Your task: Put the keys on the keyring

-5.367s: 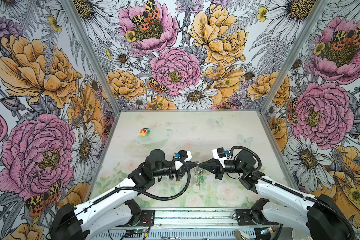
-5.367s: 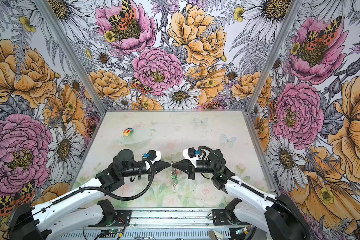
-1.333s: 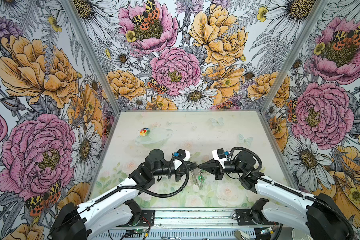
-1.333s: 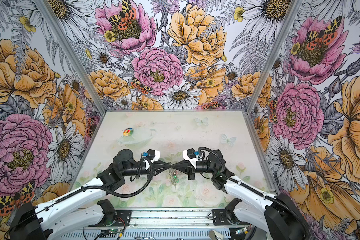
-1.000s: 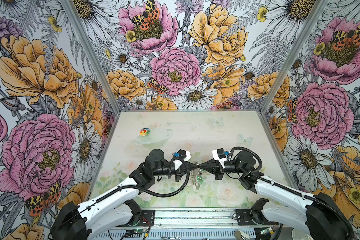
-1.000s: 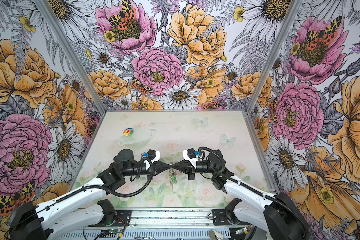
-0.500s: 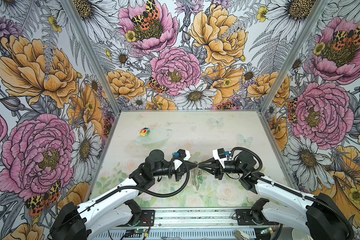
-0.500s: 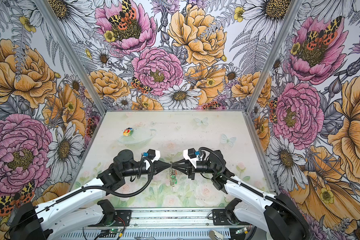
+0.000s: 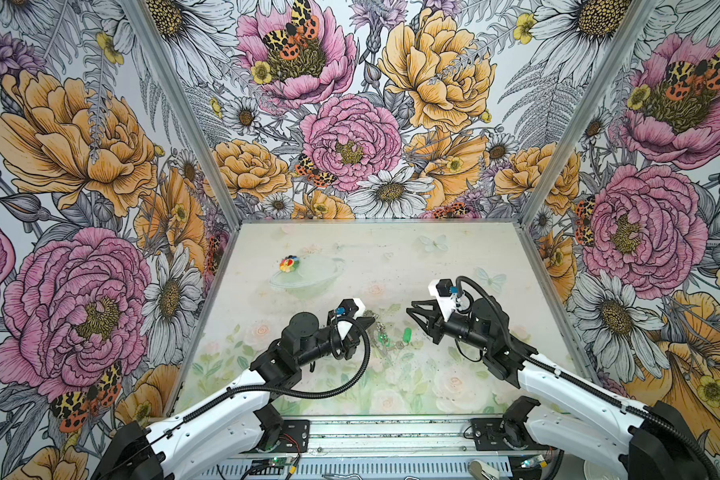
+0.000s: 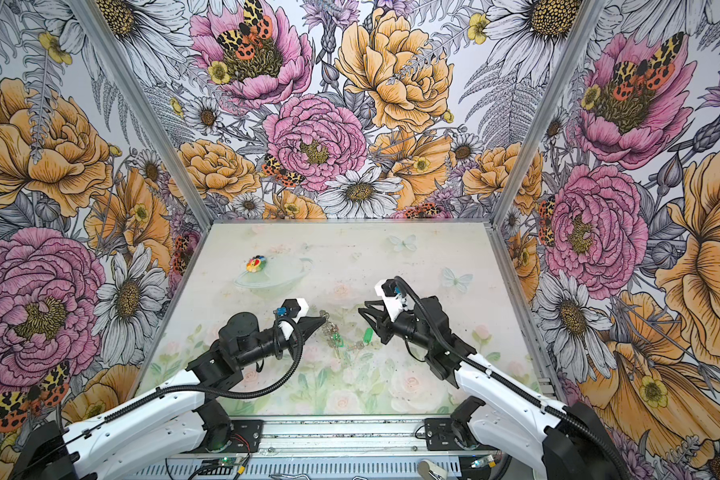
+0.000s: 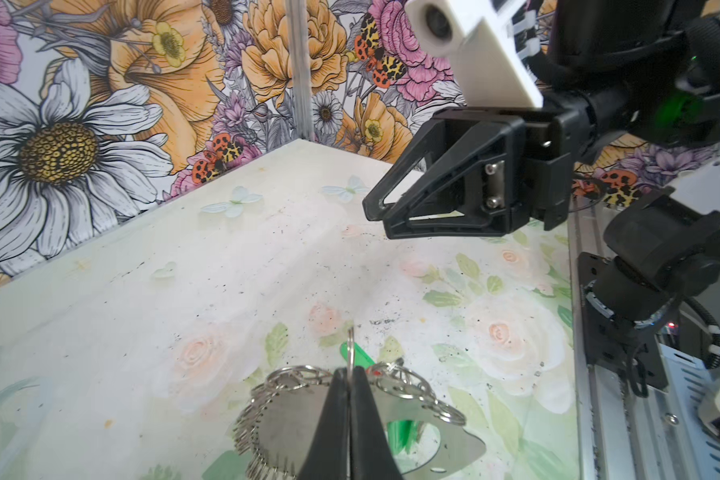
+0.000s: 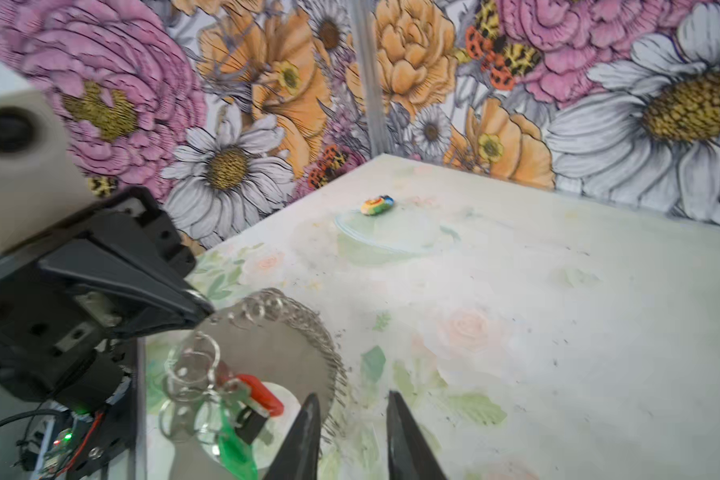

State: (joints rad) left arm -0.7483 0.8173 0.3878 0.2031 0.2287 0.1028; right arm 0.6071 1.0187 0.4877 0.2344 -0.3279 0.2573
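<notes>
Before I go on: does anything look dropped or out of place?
One green-headed key seems to lie on the table beside the keyring, which the shut left gripper pinches; the open right gripper is off it. Whether it's threaded, I can't tell.

Reaches in low from the left with the left arm (image 9: 233, 399), elbow bent, wrist level. Clamps the left gripper (image 9: 373, 322) tight on a thin wire loop of the keyring (image 11: 287, 419). Stretches the right arm (image 9: 558, 378) in from the right. Points the right gripper (image 9: 410, 311) at the left one, well apart from it, jaws slightly parted and empty.
</notes>
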